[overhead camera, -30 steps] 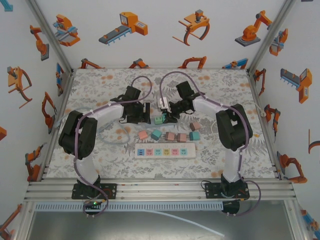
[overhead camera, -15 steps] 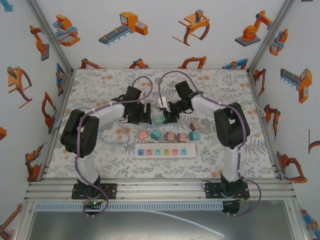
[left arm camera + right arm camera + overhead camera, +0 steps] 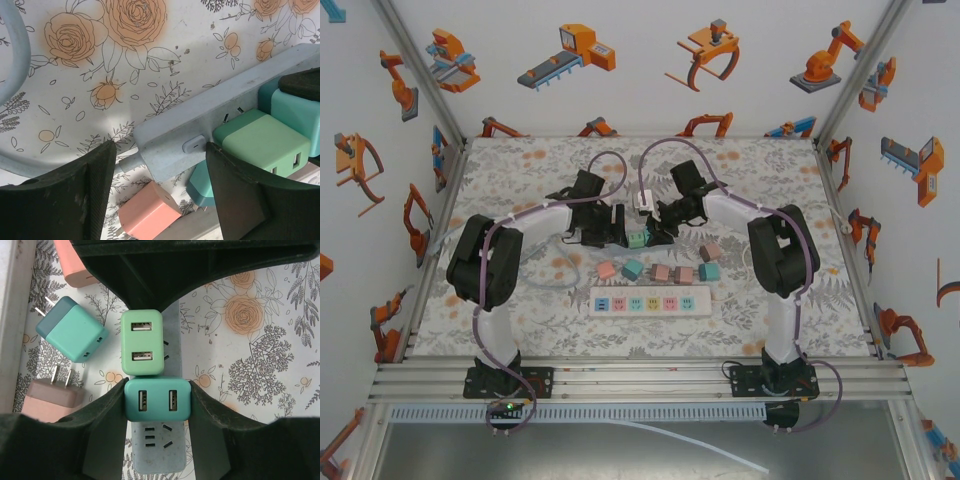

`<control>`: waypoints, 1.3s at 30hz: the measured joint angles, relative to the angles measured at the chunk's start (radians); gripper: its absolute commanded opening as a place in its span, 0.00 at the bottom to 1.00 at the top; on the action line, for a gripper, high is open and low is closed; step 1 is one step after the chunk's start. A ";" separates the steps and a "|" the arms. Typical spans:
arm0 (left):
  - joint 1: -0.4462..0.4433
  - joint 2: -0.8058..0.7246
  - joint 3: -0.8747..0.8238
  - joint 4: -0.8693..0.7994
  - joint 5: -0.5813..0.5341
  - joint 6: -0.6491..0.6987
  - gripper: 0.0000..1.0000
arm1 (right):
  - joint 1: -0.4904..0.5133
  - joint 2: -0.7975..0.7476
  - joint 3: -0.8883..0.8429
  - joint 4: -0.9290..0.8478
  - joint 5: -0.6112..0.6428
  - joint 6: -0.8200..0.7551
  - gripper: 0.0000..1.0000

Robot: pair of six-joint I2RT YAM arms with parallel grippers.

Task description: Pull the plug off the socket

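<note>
Low-centre in the right wrist view, the teal plug point(image 3: 157, 399), seated on the power strip point(image 3: 152, 456) running up-frame, was pinched sidewise by the right pincer point(image 3: 157, 402), the strip's end straddled by the spread left pincer point(image 3: 160, 167).

Floral-print table point(image 3: 520, 170), with what lies on it.
Toward the front, a white power strip point(image 3: 651, 301) lying flat; just behind the strip, a row of five loose plugs point(image 3: 660, 272), pink, teal and brownish; farther behind the strip's right end, a sixth plug point(image 3: 711, 250).
</note>
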 measured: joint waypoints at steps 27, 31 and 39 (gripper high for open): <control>-0.036 0.061 0.102 -0.111 -0.068 0.028 0.61 | -0.011 -0.003 -0.014 0.042 -0.025 0.046 0.00; -0.036 0.062 0.103 -0.112 -0.069 0.031 0.60 | -0.014 -0.005 -0.014 0.046 -0.032 0.052 0.00; -0.037 0.066 0.108 -0.114 -0.069 0.035 0.60 | -0.045 -0.110 -0.021 0.124 -0.110 0.064 0.00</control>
